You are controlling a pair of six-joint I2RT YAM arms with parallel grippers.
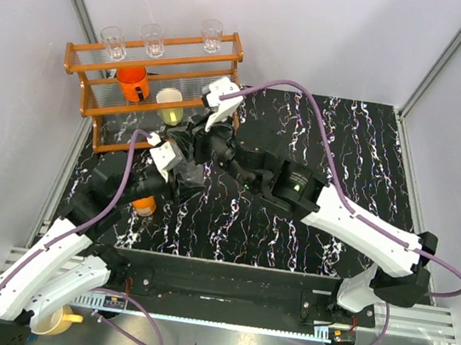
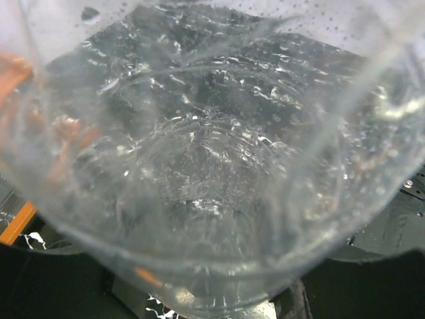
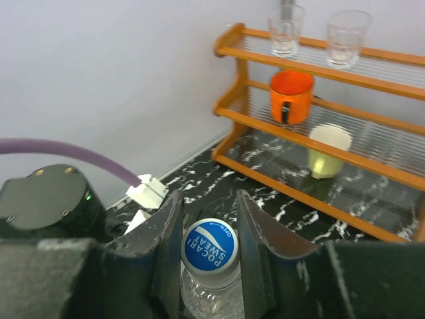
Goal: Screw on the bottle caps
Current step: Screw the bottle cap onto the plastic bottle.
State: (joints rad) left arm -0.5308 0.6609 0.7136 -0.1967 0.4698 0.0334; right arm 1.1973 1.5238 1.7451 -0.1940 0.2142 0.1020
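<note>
Black white-veined marble table (image 1: 345,154). Wooden three-shelf rack (image 1: 180,45) at its 10 o'clock corner. Top shelf: three clear glasses (image 1: 153,39), upright, in a row, apart. Next shelf down: orange mug (image 1: 131,83), with a pale yellow-green cup (image 1: 170,104) at its 4 o'clock on the bottom shelf. Yellow mug (image 1: 64,321) off the table at 7 o'clock.

Clear bottle (image 2: 212,166) blurs left wrist view; orange bottle (image 1: 145,205) half hidden.
</note>
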